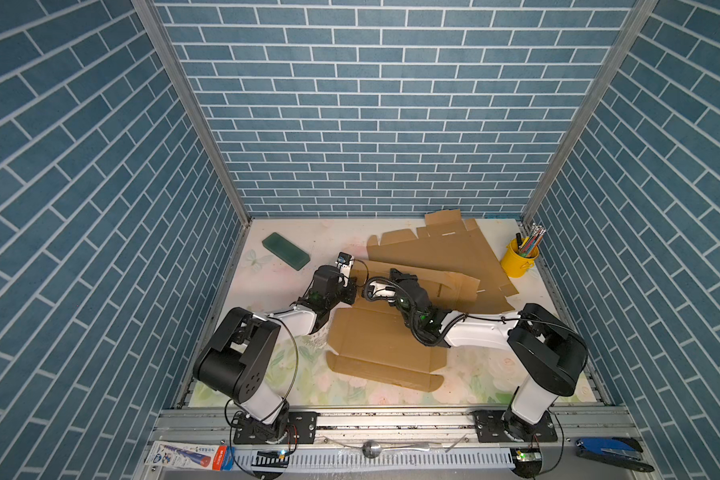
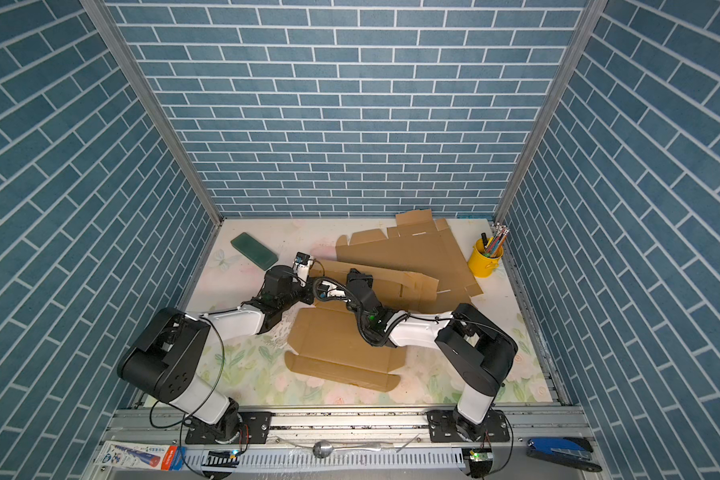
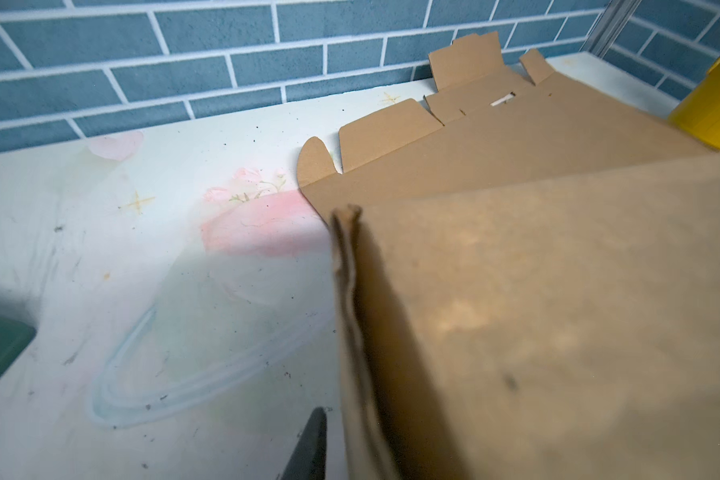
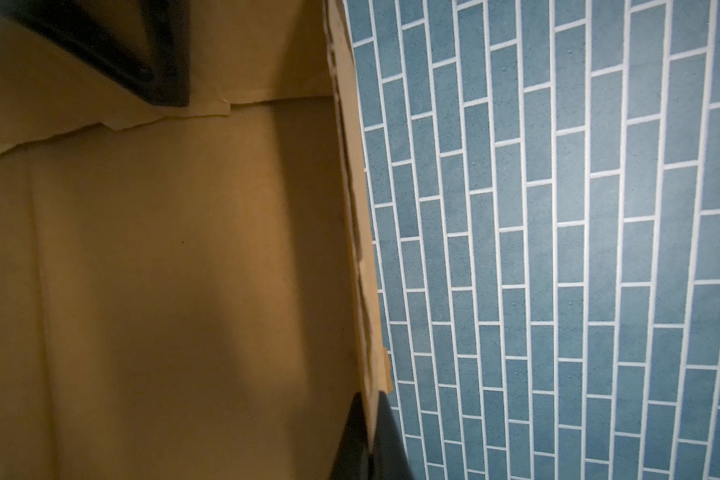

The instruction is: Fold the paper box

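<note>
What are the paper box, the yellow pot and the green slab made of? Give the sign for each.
Paper box: corrugated cardboard, matte brown; its cut edge shows layers in the left wrist view.
Yellow pot: probably painted metal, smooth, slightly shiny; plastic possible.
Green slab: unclear, maybe plastic or glass; dark, smooth, rounded corners.

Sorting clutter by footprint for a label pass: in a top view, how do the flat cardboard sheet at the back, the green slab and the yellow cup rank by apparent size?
1. flat cardboard sheet, by far largest.
2. green slab and yellow cup: look about alike, so not ranked.
</note>
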